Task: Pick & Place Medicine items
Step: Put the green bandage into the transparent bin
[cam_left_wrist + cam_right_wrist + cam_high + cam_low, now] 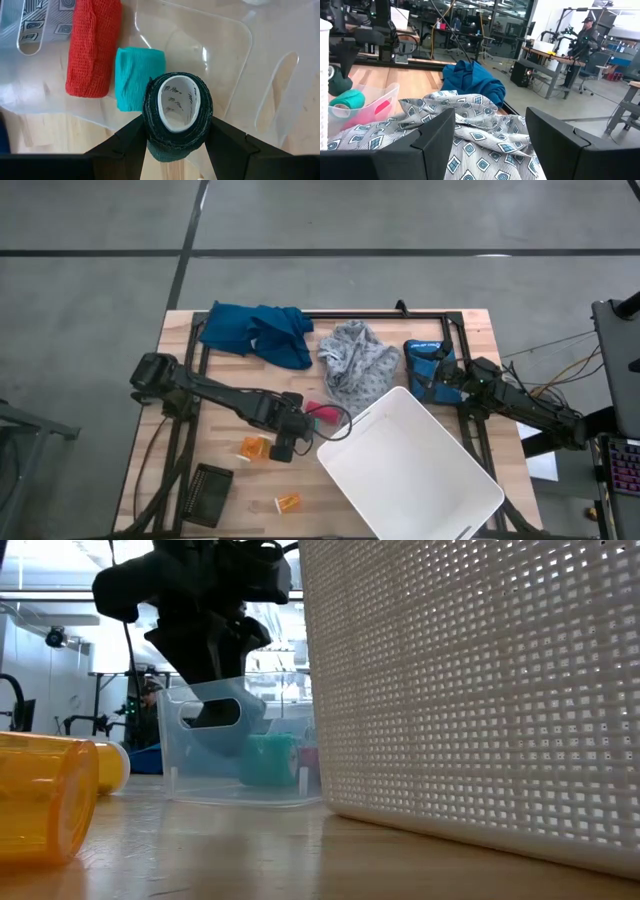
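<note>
Your pill bottles: you can see only two, both lying on their sides on the wooden table point(150, 420). One bottle point(255, 447) sits just beside the left gripper point(281, 448), on the side away from the white bin point(410, 470). The second bottle point(288, 502) lies about as near the bin, toward the table's front edge, near a black ridged block point(208, 494). Both are translucent orange; the second shows a pale cap end. In the low view one orange bottle point(40, 795) fills the near corner, with another orange-yellow piece point(112, 767) behind it, too cropped to name.

Your left gripper is clamped on a dark green bandage roll point(177, 116), held over a clear tray point(235, 55) that carries a red roll point(93, 47) and a teal roll point(136, 75). From above, the tray is barely visible beside the bin's corner.

Your right gripper point(447, 383) waits at the bin's far side with its fingers parted and nothing between them, over a blue pouch, facing the grey patterned cloth point(355, 365). A blue cloth point(255, 330) lies beyond the grey one.

The bin's mesh wall blocks half the low view. Beyond the table you see a workshop with benches, and a person stands far off.
</note>
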You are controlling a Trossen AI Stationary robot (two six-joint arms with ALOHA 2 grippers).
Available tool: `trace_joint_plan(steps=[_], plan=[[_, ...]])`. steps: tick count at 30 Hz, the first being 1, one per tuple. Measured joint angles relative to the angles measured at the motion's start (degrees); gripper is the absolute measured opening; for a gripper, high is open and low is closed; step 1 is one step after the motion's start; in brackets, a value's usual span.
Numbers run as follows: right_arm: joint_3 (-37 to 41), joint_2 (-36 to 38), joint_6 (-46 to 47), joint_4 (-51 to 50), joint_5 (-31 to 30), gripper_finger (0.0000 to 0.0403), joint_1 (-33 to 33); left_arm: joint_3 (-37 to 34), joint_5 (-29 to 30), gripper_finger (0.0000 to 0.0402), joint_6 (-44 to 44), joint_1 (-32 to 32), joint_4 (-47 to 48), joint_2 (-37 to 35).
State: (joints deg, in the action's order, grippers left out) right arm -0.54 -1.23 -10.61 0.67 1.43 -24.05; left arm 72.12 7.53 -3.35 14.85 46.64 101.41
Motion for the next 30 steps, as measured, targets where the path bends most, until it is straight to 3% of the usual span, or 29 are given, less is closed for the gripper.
trace_joint_plan(steps=[30], plan=[[0.00, 0.00, -0.05, -0.02, -0.02, 0.0240, 0.03, 0.48, -0.74, 0.0184, -1.58, 2.73, -1.92, 0.52]])
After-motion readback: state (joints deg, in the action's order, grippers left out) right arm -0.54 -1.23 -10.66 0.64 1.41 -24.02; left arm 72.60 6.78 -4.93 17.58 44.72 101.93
